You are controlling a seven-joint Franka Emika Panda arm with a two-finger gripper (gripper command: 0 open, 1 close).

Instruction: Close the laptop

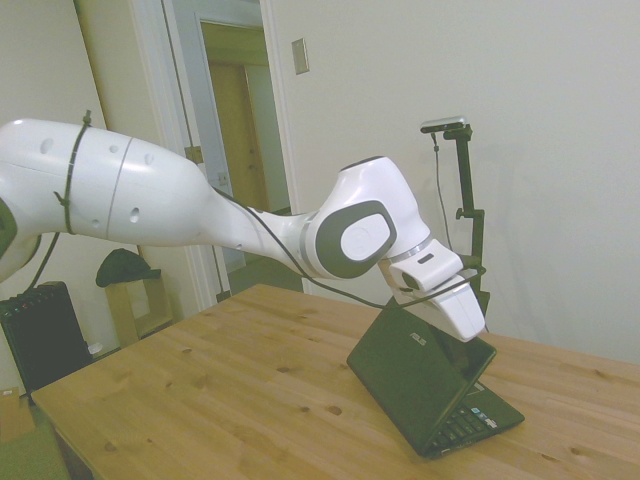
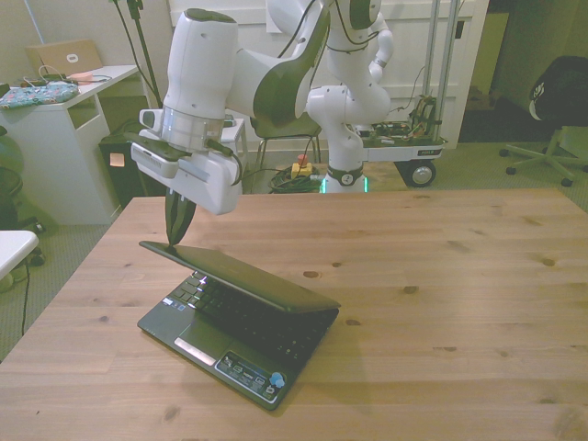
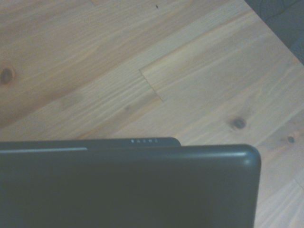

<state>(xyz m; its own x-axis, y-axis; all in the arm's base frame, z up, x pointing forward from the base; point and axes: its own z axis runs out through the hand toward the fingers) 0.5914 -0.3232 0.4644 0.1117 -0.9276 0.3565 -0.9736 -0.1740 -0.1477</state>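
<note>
nearest the front camera, the laptop (image 2: 241, 322) is seen resting on the wooden table (image 2: 441, 303), toward the front view's left and close to the near edge. its base lies flat, set at a slant to the table edges: the long axis runs from the front view's left, farther back, toward the lower right, nearer the camera. the keyboard side and front lip, with small stickers (image 2: 253, 375) and a blue dot, are turned toward the camera and slightly to the front view's left; the hinge side is turned away toward the front view's right. the lid is partly lowered, held at a shallow angle over the keys, so that a wedge-shaped gap is left on the open side. in the side view the glossy dark lid (image 1: 420, 365) is seen tilted, with a small silver logo (image 1: 415, 339) on its back.

the gripper (image 2: 176, 220) is held upright above the lid's free edge, at the corner on the front view's left, with the dark fingers (image 2: 175, 219) pointed down and the tips touching or just at that edge. the fingers appear drawn together into a narrow point, with nothing clamped between them.

in the wrist view the lid's rounded corner (image 3: 247, 156) is shown close up, with bare wood beyond it.
</note>
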